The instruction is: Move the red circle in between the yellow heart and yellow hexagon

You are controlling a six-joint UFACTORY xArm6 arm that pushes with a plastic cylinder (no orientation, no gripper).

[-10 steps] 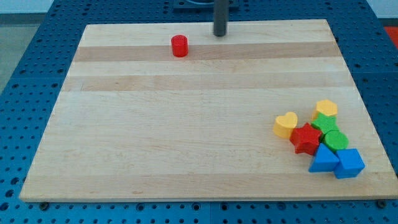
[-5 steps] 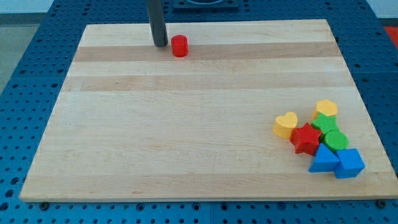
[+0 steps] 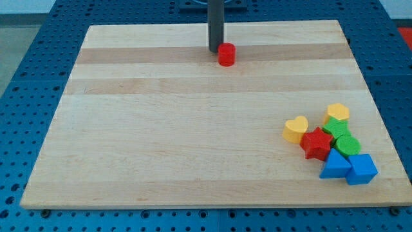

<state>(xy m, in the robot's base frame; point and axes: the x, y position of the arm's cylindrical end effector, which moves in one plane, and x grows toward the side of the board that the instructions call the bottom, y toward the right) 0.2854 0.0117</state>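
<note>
Red circle (image 3: 226, 54) near the view's top centre, well apart from its goal.

You want to push from its upper-left side, steering it down and rightward into the gap between the yellow heart (image 3: 296, 129) and yellow hexagon (image 3: 337, 112). My tip (image 3: 215, 50) stands upright, seemingly touching the circle's left edge; there is no pincer to open or close.
</note>
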